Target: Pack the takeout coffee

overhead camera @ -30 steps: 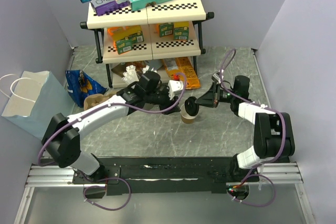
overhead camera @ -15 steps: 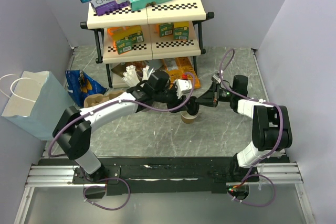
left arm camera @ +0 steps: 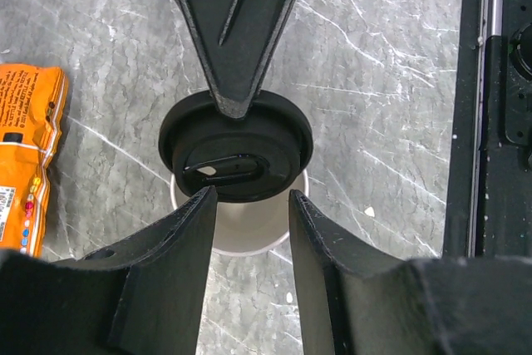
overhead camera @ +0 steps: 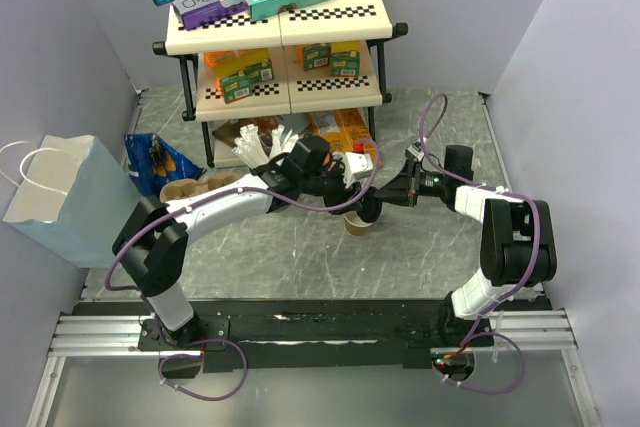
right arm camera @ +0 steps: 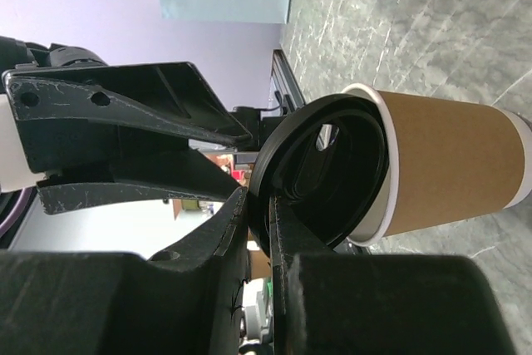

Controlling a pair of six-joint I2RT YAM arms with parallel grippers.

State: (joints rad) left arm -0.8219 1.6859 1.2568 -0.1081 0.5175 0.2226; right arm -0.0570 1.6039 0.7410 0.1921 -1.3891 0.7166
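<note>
The takeout coffee's tan kraft cup (overhead camera: pixel 356 226) stands on the marble floor in front of the shelf, its pale inside (left arm camera: pixel 249 234) showing. The round black lid (left arm camera: pixel 235 147) sits tilted over the cup's mouth, only partly covering it. My right gripper (right arm camera: pixel 259 214) is shut on the lid's rim (right arm camera: pixel 324 176), next to the cup's brown wall (right arm camera: pixel 449 168). My left gripper (left arm camera: pixel 248 205) hovers open just above the cup, a finger on each side and nothing between them. From the top, the left gripper (overhead camera: pixel 362 195) and right gripper (overhead camera: pixel 380 202) meet over the cup.
A three-tier shelf (overhead camera: pixel 280 37) with boxes and packets stands behind. An orange snack packet (left arm camera: pixel 25 155) lies behind the cup. A brown pulp cup carrier (overhead camera: pixel 185 190), a blue crisp bag (overhead camera: pixel 155 162) and a pale paper bag (overhead camera: pixel 60 197) sit at the left. The black base rail (left arm camera: pixel 499 122) runs along the near edge.
My left arm has swung right, bringing its gripper over the cup and lid. The right arm, still holding the lid, has hardly moved.
</note>
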